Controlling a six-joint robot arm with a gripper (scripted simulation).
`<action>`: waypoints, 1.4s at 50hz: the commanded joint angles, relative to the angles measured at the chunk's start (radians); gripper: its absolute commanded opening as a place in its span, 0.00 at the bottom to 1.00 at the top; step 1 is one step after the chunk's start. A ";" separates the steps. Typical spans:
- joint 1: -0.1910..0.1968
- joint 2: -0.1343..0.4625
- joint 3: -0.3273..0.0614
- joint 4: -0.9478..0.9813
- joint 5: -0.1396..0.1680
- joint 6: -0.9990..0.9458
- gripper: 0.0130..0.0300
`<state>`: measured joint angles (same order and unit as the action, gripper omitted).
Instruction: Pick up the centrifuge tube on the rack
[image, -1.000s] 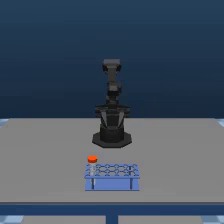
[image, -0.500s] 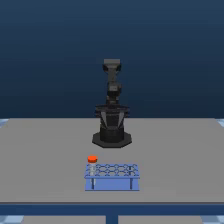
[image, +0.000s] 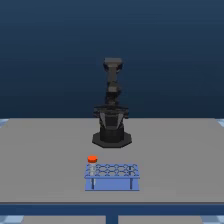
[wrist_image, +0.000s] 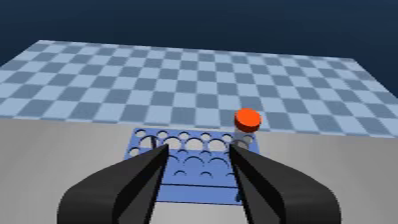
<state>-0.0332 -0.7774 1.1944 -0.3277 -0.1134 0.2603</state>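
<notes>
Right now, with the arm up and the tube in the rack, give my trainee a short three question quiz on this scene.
1. True or false: the end effector is shut on the centrifuge tube.
2. What colour is the tube's cap?
3. In the exterior view, the tube stands at which end of the rack? A: that view's left. B: that view's right. C: the middle.

Key:
1. False; its jaws are open and apart from the tube.
2. Orange-red.
3. A.
</notes>
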 joint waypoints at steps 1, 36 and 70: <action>-0.017 0.016 -0.007 -0.079 -0.014 0.090 1.00; -0.127 0.205 -0.101 -0.501 -0.097 0.471 1.00; -0.227 0.503 -0.322 -0.821 -0.140 0.746 1.00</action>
<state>-0.2503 -0.2844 0.8846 -1.1267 -0.2502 0.9732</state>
